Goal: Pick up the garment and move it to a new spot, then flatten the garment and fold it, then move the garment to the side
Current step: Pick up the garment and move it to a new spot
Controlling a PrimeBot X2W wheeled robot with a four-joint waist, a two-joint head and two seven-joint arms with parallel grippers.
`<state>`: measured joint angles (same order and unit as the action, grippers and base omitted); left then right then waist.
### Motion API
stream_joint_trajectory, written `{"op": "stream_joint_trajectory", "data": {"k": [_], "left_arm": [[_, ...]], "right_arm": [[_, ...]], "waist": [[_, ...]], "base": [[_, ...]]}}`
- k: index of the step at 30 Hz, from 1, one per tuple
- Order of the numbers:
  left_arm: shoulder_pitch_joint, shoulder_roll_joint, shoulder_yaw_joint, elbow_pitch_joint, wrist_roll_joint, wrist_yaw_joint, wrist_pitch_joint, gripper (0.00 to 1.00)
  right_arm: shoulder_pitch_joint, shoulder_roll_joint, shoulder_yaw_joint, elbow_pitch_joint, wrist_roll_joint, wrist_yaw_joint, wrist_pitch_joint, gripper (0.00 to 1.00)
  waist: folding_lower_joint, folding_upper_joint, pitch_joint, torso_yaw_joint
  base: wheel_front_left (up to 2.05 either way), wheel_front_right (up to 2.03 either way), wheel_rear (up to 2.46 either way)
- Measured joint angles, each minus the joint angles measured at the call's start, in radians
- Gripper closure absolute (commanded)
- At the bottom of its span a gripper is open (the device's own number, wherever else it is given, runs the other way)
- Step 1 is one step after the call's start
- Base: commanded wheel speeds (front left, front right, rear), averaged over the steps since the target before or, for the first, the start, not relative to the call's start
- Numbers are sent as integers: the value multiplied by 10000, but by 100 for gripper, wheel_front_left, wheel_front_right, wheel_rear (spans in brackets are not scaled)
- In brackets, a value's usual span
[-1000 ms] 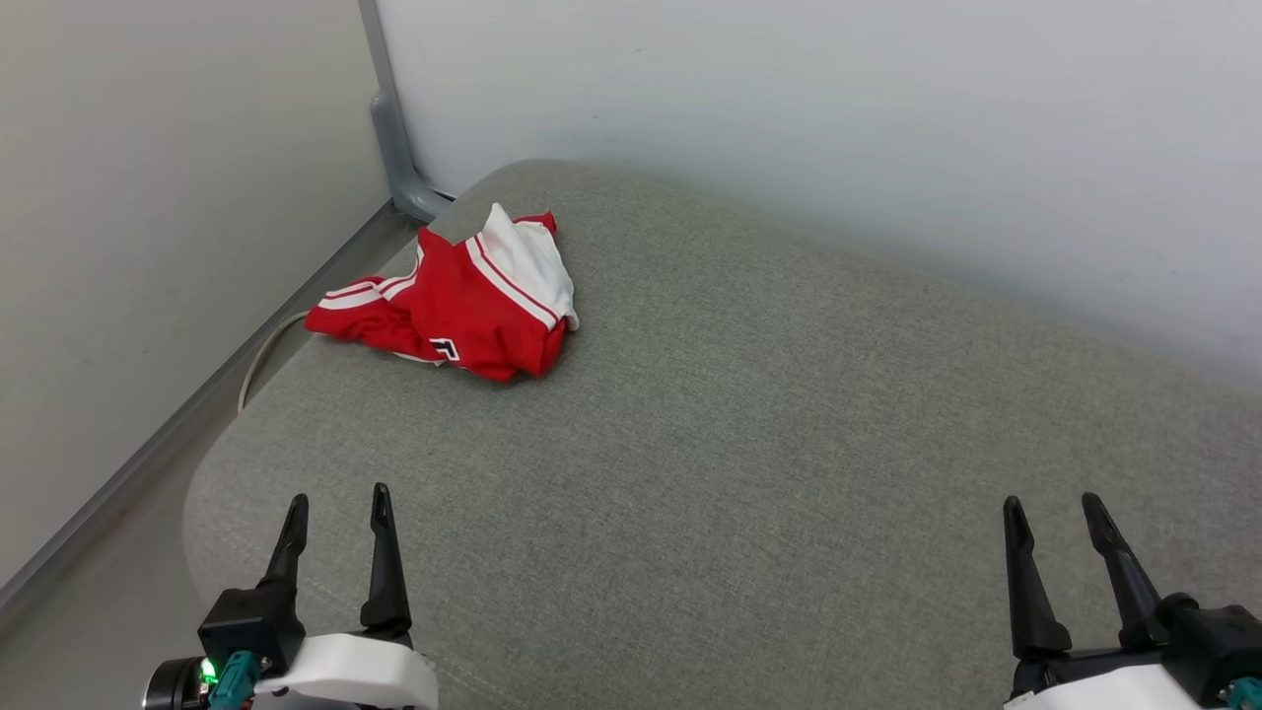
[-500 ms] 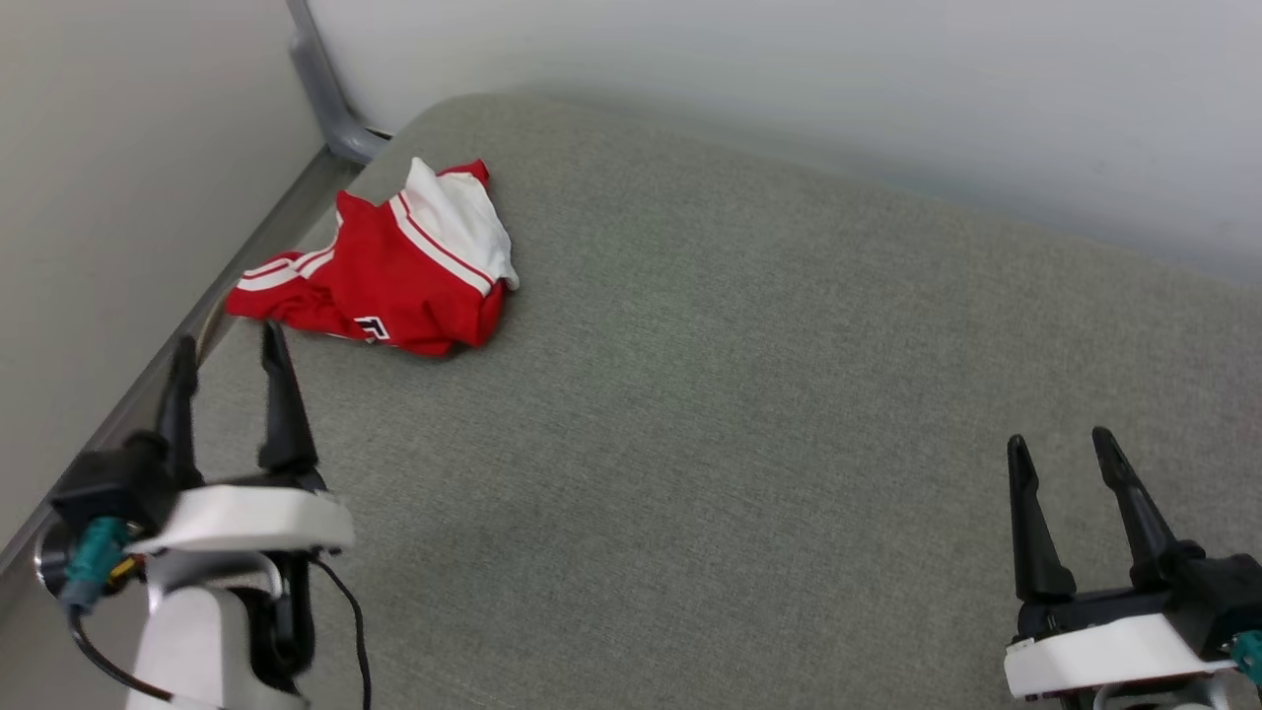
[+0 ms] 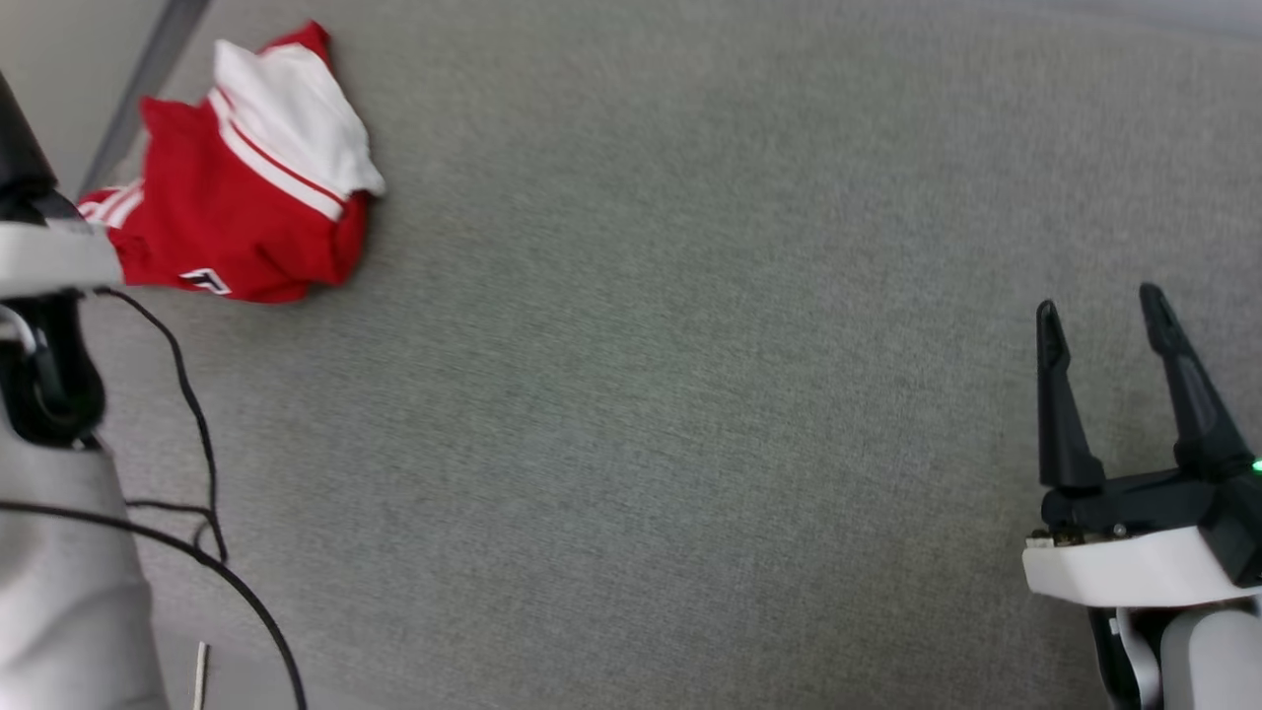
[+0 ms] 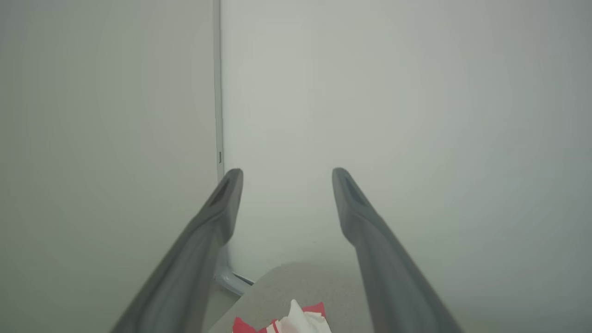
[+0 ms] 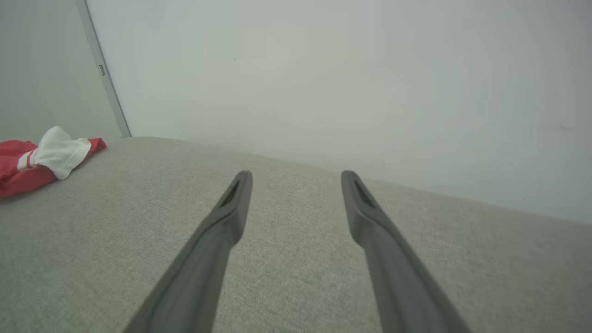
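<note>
The garment [image 3: 246, 197] is a soft, crumpled heap of red jersey cloth at the far left corner of the worktop [image 3: 690, 394], well apart from both sets of fingers. A white short sleeve lies on top of it, limp and rounded, with a red and white striped band where the white meets the red. In the head view the heap's long axis runs on a slant from the striped hem at its left end up to the white sleeve at its far right end, and the sleeve points away from the robot. A scrap of black, white-outlined lettering shows at the heap's near edge. The worktop is padded and covered in a grey woven fabric with a fine, even grain, and its corner is rounded. Behind it stands a smooth pale wall [image 5: 323, 69] with a thin grey metal strip [image 5: 104, 74]. The left gripper [image 4: 286, 178] has its long, tapered dark fingers spread wide and holds nothing. The right gripper [image 3: 1100, 308] is likewise wide apart and empty, above bare fabric. A thin black cable [image 3: 192, 394] loops beside the pale left forearm [image 3: 59, 572].
</note>
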<state>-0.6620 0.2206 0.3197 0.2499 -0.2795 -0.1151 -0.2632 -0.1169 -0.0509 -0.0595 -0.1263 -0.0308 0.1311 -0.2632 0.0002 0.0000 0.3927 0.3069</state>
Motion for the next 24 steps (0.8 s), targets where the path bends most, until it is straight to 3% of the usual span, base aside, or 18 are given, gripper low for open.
{"op": "stream_joint_trajectory", "data": {"k": [3,6,7,8,12,17,24], "left_arm": [[-752,456,0,717,-424,-54,337,0],[-1604,1290,-121,1904,-1039,-111,1011,0],[-1833,1534,-270,2305,-1223,-121,1419,0],[-2276,2040,-965,2951,-2067,-138,2266,0],[-2549,2778,-1801,3722,-3327,-140,4190,0],[-2799,3494,-2727,4151,-4769,-140,6094,0],[-2839,4027,-3758,4777,-6117,-140,8556,0]], "right_arm": [[-167,2,17,-230,-150,0,-2,0],[-352,2,46,-470,-270,0,0,0],[-405,2,33,-543,-320,0,0,0],[-465,2,15,-725,-405,0,0,0],[-536,2,-15,-895,-516,0,0,0],[-649,2,-8,-988,-646,0,0,0],[-716,2,42,-1097,-777,0,0,0]], "waist": [[0,0,529,-158],[1,0,972,-325],[1,0,1097,-378],[1,0,1411,-521],[0,0,1717,-631],[-1,0,1992,-693],[-1,0,2249,-780]], "base": [[0,0,0],[0,0,0],[0,0,0],[0,0,0],[0,0,0],[0,0,0],[0,0,0]]}}
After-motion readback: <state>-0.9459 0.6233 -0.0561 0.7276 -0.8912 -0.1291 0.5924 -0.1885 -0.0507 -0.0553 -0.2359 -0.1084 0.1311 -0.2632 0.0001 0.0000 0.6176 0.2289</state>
